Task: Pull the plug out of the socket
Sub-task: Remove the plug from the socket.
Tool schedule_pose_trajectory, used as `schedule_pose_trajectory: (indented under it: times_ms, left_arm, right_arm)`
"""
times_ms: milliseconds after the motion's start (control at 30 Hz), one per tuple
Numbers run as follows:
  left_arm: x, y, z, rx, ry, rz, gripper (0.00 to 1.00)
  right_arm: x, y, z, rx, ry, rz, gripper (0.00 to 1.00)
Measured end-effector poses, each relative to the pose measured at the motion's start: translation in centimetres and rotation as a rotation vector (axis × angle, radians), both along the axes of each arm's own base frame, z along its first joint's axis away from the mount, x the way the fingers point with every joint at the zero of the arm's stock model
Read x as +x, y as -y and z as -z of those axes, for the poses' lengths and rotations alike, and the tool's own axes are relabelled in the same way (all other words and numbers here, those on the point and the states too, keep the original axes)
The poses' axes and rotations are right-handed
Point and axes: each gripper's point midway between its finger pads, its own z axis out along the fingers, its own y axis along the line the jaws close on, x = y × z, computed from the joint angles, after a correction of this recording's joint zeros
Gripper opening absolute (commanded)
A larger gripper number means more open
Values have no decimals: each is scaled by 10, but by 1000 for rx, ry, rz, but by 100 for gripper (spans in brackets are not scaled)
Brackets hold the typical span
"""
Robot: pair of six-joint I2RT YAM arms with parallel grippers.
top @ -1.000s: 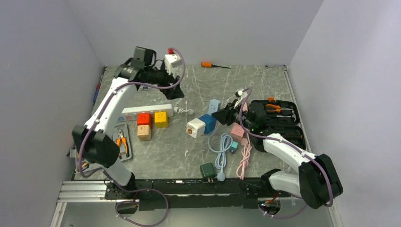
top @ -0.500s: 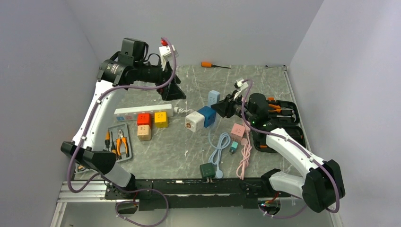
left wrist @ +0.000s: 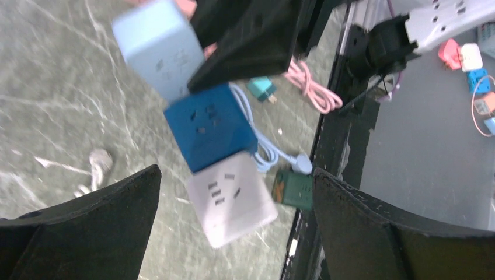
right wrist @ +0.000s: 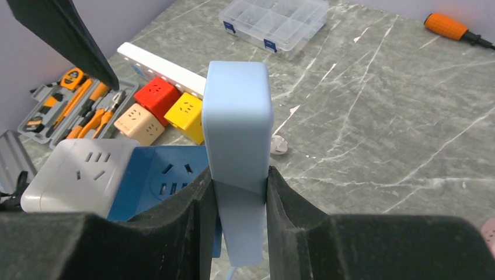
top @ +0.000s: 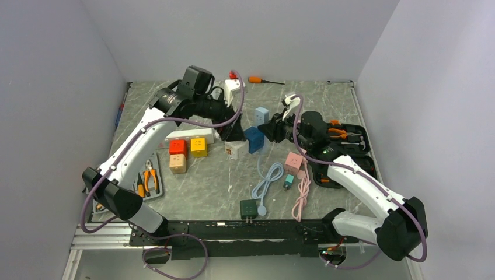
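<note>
Right pincer (right wrist: 238, 182) is clenched on the light blue block (right wrist: 236, 105), which heads a plugged chain. The chain runs leftward through the dark blue cube (left wrist: 210, 125) to the white cube (left wrist: 232, 198). Left pincer (left wrist: 233, 175) is spread wide and empty, and hangs over the white end, so it looks the nearer arm for that end.

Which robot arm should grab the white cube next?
Left, probably. The left gripper is open and hangs right over the white cube, which shows between its fingers in the wrist view. The right gripper is shut on the light blue cube, so it is busy.
</note>
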Motion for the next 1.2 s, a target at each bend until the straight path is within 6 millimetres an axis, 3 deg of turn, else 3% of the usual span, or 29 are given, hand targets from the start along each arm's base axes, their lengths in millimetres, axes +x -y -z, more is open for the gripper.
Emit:
schedule_pose_trajectory:
  times_ms: [100,167,467,733,1000,1133,1200]
  left_arm:
    - [5,13,-22,-47,32,-20,99]
    - [5,19,-23,-62,23,-40,99]
    - [11,25,27,67,-1,-185,99]
    - [34,21,34,101,83,-276,99]
    - [13,31,64,133,31,-214,99]
    - [9,32,68,141,24,-207,99]
    - [10,32,68,142,28,-212,93]
  right_arm:
    - [0,-2,-2,-33,22,18,0]
    - [1,-2,-3,-49,31,33,0]
    - [2,-2,-9,-92,62,76,0]
    - [-1,-5,-11,-98,74,79,0]
    - [-6,-5,-21,-87,101,92,0]
    - [-7,-6,-21,-90,102,92,0]
    - [-8,-7,-21,-90,103,92,0]
